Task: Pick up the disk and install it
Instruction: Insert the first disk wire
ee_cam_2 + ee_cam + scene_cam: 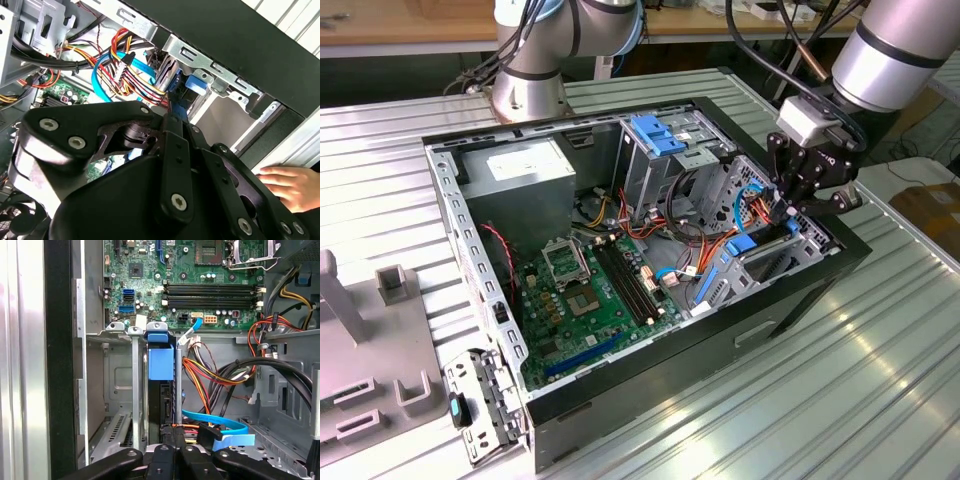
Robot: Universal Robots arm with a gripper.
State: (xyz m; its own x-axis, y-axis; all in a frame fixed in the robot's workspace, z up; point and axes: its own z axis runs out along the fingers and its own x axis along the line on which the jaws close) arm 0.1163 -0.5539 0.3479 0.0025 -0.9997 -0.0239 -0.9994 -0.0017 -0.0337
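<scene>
Gripper point(790, 205) hangs at the exterior view's right, over the drive bay at that end of the open computer case point(720, 340). You see its black fingers point(161, 460) drawn together, closing on the cable plugs at the near edge of the disk point(161, 362) in the first wrist view. The disk stands on edge in a bay slot between grey metal rails, with its blue carrier end toward the motherboard point(200, 290). A thin blue data cable point(215, 420) and a bundle of red, orange and yellow wires point(205, 372) run just beside the slot. In the second wrist view you get the gripper point(171, 116) from behind and a person's hand point(287, 185) lying flat outside the case wall. Upper middle of the exterior view: a tall silver drive cage with a blue latch point(660, 135). The case sits on a ribbed metal table point(840, 400).
</scene>
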